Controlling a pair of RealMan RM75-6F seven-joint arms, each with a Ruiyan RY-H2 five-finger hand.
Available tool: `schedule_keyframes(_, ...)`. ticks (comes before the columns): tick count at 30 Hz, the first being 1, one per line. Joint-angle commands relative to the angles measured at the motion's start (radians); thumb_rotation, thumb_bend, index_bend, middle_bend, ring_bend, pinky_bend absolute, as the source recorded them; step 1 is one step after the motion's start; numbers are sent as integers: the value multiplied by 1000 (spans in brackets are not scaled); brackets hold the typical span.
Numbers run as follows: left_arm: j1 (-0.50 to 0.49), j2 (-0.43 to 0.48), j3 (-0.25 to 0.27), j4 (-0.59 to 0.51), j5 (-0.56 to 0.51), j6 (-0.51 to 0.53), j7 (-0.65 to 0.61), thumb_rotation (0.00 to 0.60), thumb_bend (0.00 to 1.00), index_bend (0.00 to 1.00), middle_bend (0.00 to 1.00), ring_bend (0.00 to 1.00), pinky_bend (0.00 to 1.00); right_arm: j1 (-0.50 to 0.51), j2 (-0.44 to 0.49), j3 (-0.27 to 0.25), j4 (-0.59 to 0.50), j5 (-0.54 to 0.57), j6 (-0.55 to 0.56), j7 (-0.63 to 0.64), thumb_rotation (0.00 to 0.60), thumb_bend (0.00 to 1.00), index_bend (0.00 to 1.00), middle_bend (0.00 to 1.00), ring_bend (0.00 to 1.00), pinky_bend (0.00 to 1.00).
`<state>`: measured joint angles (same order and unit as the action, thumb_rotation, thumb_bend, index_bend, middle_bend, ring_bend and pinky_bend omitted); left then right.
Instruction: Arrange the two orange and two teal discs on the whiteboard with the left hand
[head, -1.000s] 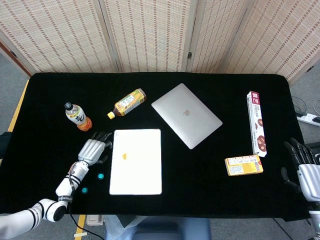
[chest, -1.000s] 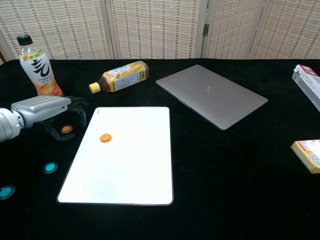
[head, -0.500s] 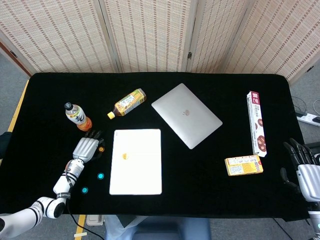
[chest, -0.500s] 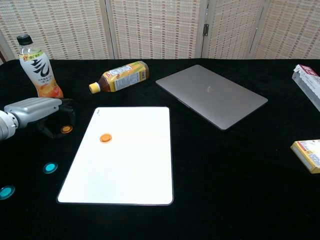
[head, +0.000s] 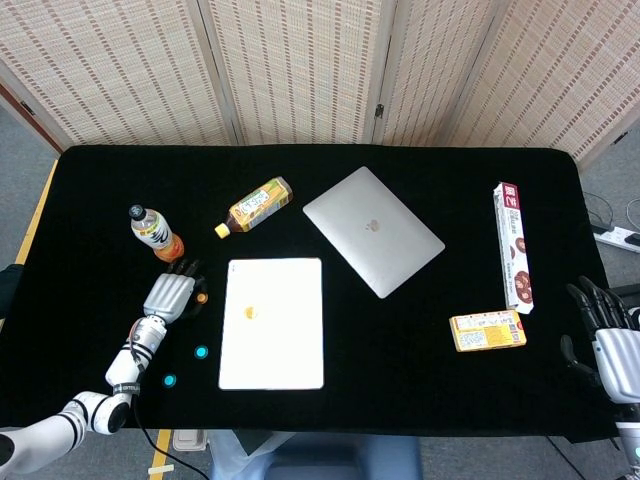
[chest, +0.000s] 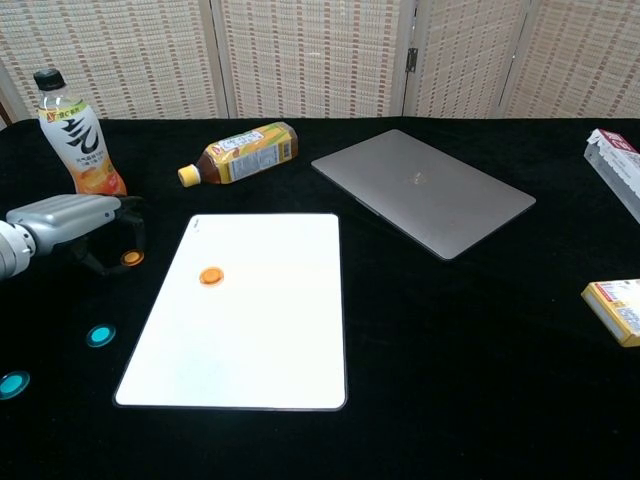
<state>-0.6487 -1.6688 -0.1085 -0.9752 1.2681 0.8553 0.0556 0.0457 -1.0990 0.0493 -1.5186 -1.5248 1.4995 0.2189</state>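
A white whiteboard (head: 272, 322) (chest: 240, 310) lies flat on the black table. One orange disc (head: 250, 313) (chest: 210, 276) sits on its left part. A second orange disc (head: 201, 297) (chest: 132, 259) lies on the cloth left of the board, right beside the fingertips of my left hand (head: 167, 296) (chest: 72, 221). That hand hovers low over the cloth with fingers curved downward and that disc between thumb and finger. Two teal discs (head: 201, 352) (head: 169, 380) (chest: 99, 335) (chest: 12, 384) lie on the cloth nearer the front edge. My right hand (head: 603, 330) hovers at the far right edge, fingers spread.
An upright bottle (head: 155, 233) (chest: 78, 132) stands just behind my left hand. A lying bottle (head: 256, 205) (chest: 242, 152), a closed laptop (head: 372, 229) (chest: 424, 190), a long snack box (head: 513, 245) and a small yellow box (head: 487, 331) (chest: 616, 310) occupy the rest of the table.
My left hand has drawn back to the left and a little away from the whiteboard, uncovering the orange disc on the cloth. The discs and right hand have not moved.
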Motion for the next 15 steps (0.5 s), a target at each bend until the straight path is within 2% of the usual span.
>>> schedule_keyframes(1, 1, 4, 0, -8, 5, 7, -2, 600, 429, 520, 101, 0, 0, -1, 1, 0, -1, 0, 2, 0, 600, 578, 0, 0, 0, 0)
schedule_keyframes(6, 1, 39, 0, -77, 33, 42, 8, 600, 429, 524, 106, 0, 0, -3, 0, 0, 1, -1, 4, 2, 600, 578, 0, 0, 0, 0)
schedule_keyframes(15, -32, 93, -22, -265, 56, 57, 43, 600, 429, 523, 106, 0, 0, -4, -2, 0, 9, -1, 6, 9, 600, 578, 0, 0, 0, 0)
